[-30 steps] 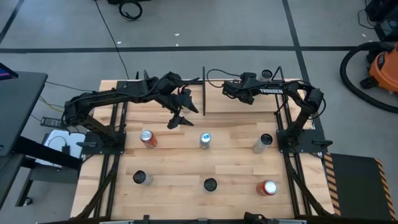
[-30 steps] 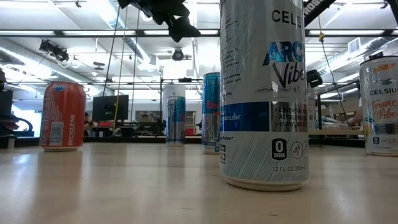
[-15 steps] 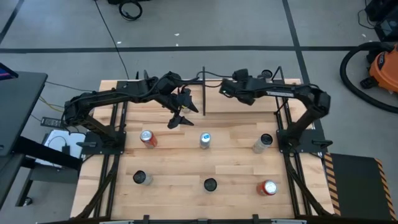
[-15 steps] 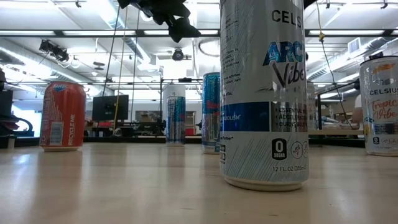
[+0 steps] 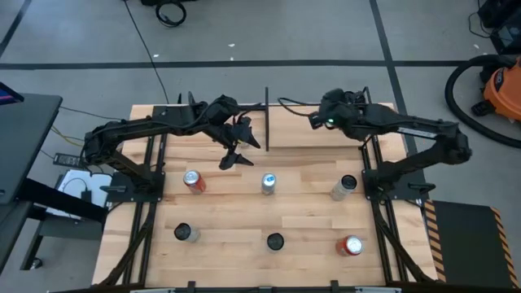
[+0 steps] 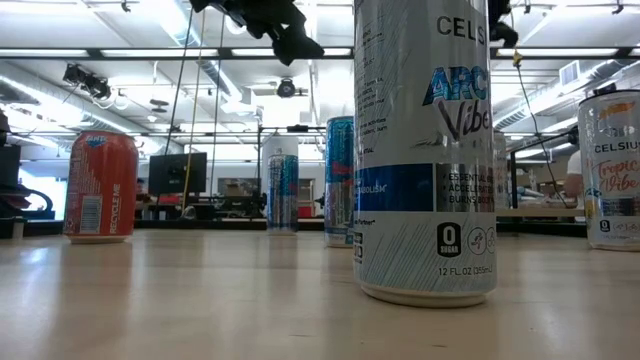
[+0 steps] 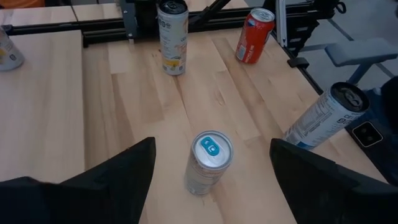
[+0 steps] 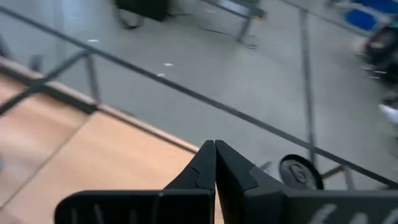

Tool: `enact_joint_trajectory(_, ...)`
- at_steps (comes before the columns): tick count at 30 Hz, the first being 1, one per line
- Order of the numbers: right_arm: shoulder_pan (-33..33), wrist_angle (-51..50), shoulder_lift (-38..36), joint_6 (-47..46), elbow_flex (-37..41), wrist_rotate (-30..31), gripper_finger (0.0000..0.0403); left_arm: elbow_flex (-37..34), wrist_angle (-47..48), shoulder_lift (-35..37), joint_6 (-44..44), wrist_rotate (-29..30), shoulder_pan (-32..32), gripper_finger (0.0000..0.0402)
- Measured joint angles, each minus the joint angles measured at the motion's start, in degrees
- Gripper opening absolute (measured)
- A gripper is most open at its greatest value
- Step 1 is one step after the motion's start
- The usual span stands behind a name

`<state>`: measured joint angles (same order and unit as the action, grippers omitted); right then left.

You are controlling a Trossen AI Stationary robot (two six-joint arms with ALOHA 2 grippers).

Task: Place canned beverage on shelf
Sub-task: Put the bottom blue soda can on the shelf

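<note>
High view showed the planked worktop [image 5: 228, 213] with the pale shelf [image 5: 299, 138] along its 12 o'clock edge, holding one black-topped can. Over the past second the right arm [image 5: 407, 129] had swung out toward 3 o'clock. Its wrist had risen and turned above the shelf. The right jaws were pressed shut on nothing, as the right wrist view showed. That seemed to clear the panel for a delivery.

The left arm [image 5: 146, 130] had not shifted. The left jaws stayed partly spread and empty, hanging above the worktop at about 10 o'clock from the silver can with a blue top [image 5: 269, 183]. In the left wrist view that can [image 7: 209, 163] stood upright between the two dark fingers [image 7: 118, 180], below them and untouched.

The red can [image 5: 193, 181] stood at 9 o'clock from the silver one, apart from it. Four more cans waited nearer 6 o'clock and 3 o'clock.

Judging by this, the pick had not begun. The left arm needed to drop and close on the silver can before another can reached the shelf.
</note>
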<state>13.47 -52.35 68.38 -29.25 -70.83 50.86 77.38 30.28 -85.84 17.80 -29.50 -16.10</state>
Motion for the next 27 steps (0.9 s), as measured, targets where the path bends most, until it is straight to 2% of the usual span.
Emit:
enact_joint_trajectory(12, -6.4, -0.8, -7.5, 4.0, 0.0, -10.2, 0.0009, 0.0, 0.2, 0.0, -0.7, 0.1, 3.2, 0.0318)
enact_joint_trajectory(14, -7.5, -1.6, -8.5, 4.0, 0.0, -10.7, 0.0009, 0.0, 0.2, 0.0, -1.5, 2.2, 3.9, 0.0318)
enact_joint_trajectory(18, -9.6, -4.3, -10.5, 4.0, 0.0, -11.1, 0.0009, 0.0, 0.3, -0.7, -5.2, 10.1, 5.2, 0.0318)
enact_joint_trajectory(27, -11.6, -9.9, -13.7, 4.0, 0.0, -11.0, 0.0009, 0.0, -2.6, -6.8, -11.9, 12.1, 5.4, 0.0318)
